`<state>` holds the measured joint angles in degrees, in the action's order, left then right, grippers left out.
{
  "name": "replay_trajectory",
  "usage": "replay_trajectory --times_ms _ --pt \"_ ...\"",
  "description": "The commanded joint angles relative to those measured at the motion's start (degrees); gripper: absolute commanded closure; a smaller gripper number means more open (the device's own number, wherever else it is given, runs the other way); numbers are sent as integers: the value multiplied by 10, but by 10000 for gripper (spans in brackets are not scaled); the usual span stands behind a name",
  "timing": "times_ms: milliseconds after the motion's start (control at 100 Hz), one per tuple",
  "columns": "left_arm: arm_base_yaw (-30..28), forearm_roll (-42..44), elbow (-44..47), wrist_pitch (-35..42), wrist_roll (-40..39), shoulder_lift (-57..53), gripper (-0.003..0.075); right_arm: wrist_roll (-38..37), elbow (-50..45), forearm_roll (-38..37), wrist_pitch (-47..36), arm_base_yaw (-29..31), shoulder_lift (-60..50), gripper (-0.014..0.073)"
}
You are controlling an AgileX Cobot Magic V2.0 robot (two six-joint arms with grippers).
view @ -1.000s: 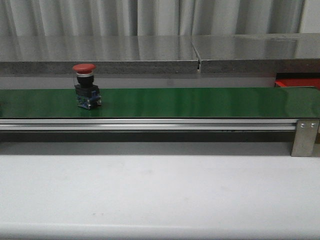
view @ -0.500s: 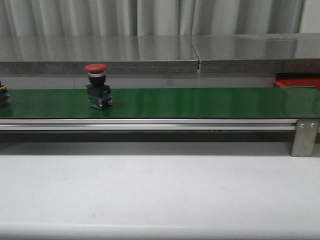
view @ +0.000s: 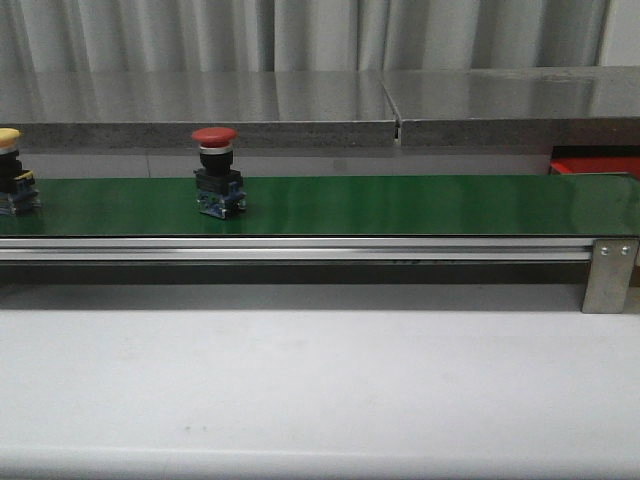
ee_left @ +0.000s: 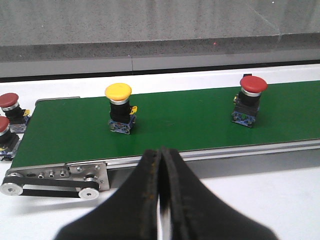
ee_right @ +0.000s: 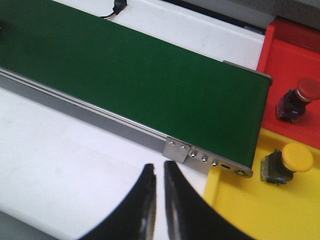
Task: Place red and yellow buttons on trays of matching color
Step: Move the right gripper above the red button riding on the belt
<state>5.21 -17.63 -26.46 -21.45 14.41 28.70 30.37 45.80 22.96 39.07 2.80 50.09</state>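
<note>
A red button (view: 216, 186) rides upright on the green belt (view: 400, 205), left of centre. A yellow button (view: 10, 186) stands on the belt at the far left edge. In the left wrist view the yellow button (ee_left: 120, 108) and the red button (ee_left: 248, 100) stand on the belt beyond my left gripper (ee_left: 160, 153), which is shut and empty over the white table. My right gripper (ee_right: 159, 170) is slightly open and empty above the table near the belt's end. A red tray (ee_right: 287, 45) holds a red button (ee_right: 299, 98); a yellow tray (ee_right: 235, 210) holds a yellow button (ee_right: 287, 162).
Two more red buttons (ee_left: 11, 105) wait off the belt's feed end in the left wrist view. A metal rail and end bracket (view: 610, 272) run along the belt's front. The red tray's corner (view: 595, 164) shows at the right behind the belt. Neither arm shows in the front view.
The red button has travelled rightward along the belt. The yellow button has come into the front view at the left edge.
</note>
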Motion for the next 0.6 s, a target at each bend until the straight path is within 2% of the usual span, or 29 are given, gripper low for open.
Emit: replay_trajectory --times_ms 0,70,130,230,420,590 --pt "5 -11 -16 45 -1 1 741 3 13 29 -22 1 -5 232" --pt "5 -11 -16 45 -1 1 741 3 13 47 -30 1 -5 60" --pt "5 -11 -16 45 -1 1 741 3 13 61 -37 1 -5 -27" --pt "5 -11 -16 45 -1 1 741 3 19 62 -39 1 1 11" --pt "5 -11 -16 45 -1 1 741 3 70 63 10 -6 61 10" --pt "5 -11 -16 45 -1 1 741 3 130 58 16 -59 144 10"
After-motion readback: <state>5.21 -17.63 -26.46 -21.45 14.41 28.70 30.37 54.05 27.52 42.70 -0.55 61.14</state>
